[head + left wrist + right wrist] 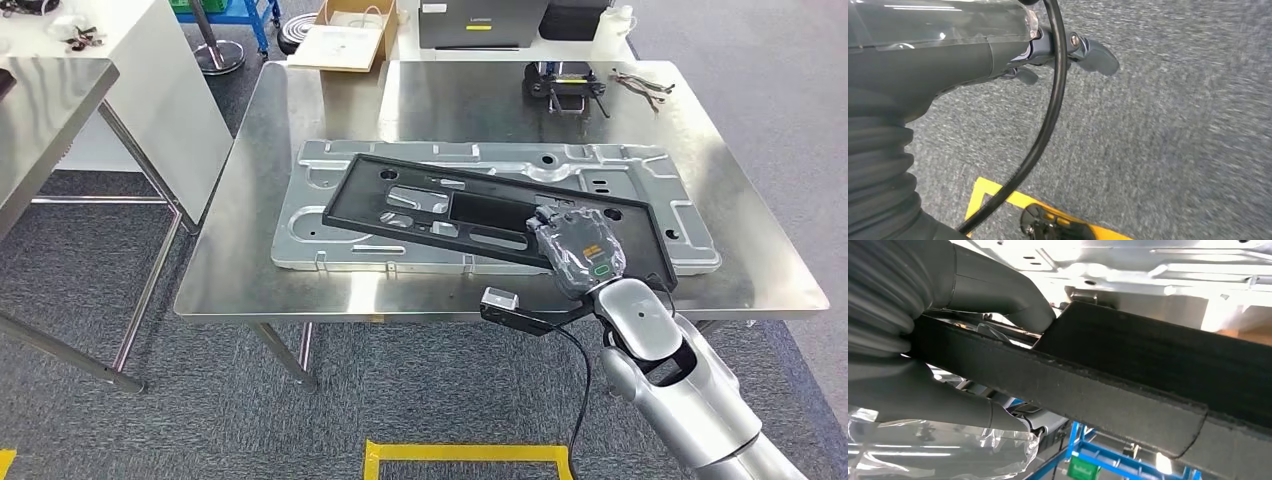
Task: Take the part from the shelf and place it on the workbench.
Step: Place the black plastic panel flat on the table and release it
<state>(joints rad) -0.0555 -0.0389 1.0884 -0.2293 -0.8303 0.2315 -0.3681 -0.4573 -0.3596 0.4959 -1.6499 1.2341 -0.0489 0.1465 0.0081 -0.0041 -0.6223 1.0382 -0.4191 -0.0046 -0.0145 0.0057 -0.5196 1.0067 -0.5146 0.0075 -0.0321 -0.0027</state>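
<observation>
**Black part over the workbench**

My right hand [578,252] grips the black frame part [440,205] at its near edge — it is in the air above the silver panel [620,170] on the workbench [300,110]. My left hand [1068,55] hangs over carpet — grip state unclear.

right hand [578,250] covering part of black frame [440,205], left hand [1068,52] fingers possibly curled, blurred
</observation>
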